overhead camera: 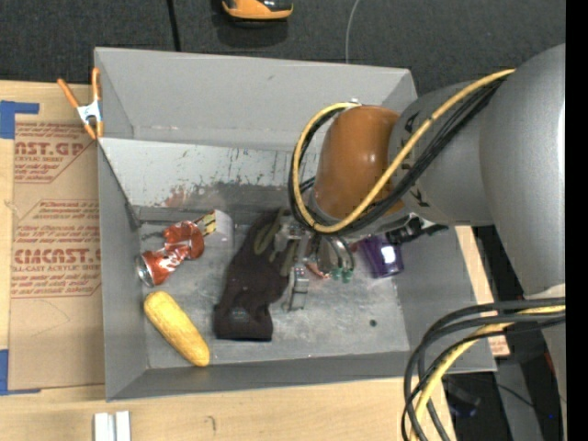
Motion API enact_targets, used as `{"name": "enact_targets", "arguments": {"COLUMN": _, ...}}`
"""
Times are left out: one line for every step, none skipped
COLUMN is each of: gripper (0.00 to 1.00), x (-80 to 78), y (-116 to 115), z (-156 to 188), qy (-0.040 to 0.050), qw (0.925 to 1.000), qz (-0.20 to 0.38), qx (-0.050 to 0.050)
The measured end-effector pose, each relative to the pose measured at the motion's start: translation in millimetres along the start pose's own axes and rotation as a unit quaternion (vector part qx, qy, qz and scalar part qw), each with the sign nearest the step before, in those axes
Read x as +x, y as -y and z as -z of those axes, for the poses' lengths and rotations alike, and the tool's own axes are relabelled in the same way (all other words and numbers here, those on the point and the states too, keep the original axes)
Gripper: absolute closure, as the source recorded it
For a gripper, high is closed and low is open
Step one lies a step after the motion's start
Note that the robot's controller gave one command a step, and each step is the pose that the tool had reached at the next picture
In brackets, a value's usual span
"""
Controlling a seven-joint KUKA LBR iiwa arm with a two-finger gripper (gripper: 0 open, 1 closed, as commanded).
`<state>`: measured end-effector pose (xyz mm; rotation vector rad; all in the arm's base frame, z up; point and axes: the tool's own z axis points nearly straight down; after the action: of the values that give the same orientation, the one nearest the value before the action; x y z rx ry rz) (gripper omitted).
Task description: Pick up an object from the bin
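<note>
On my screen the grey metal bin [248, 99] has a scuffed floor, with rusty smears along the foot of its back wall at 12 o'clock. The arm comes in from 3 o'clock. Its rounded orange wrist cover [356, 159] and looped yellow cables [308, 168] hang over the right half of the bin and hide part of the floor there. The gripper [296, 283] is just right of the bin's centre, low over the right edge of a dark brown, limp piece of cloth [246, 288], shaped rather like a sock. That cloth runs from the centre down toward 6 o'clock, crumpled at its upper end and flatter and squarer at its lower end. I cannot tell whether the jaws are spread or pressed together, nor whether they touch the cloth. At 9 o'clock lies a crushed red and silver drinks can [170, 254]; its white lettering is too crumpled for me to read. A yellow corn cob [176, 327] lies aslant at 7 o'clock, well apart from the gripper. A small purple object [381, 257] sits at 3 o'clock, half under the wrist.
</note>
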<state>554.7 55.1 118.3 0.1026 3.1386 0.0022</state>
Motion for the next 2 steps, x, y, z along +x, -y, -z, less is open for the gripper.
{"name": "enact_targets", "arguments": {"gripper": 0.0, "x": -1.1, "y": -10, "z": 5, "qy": 0.0001, "qw": 0.9947, "qz": 0.103, "qx": 0.001}}
{"name": "enact_targets", "arguments": {"gripper": 0.0, "x": -18.4, "y": -6, "z": -43, "qy": 0.0016, "qw": 0.9876, "qz": 0.157, "qx": -0.001}}
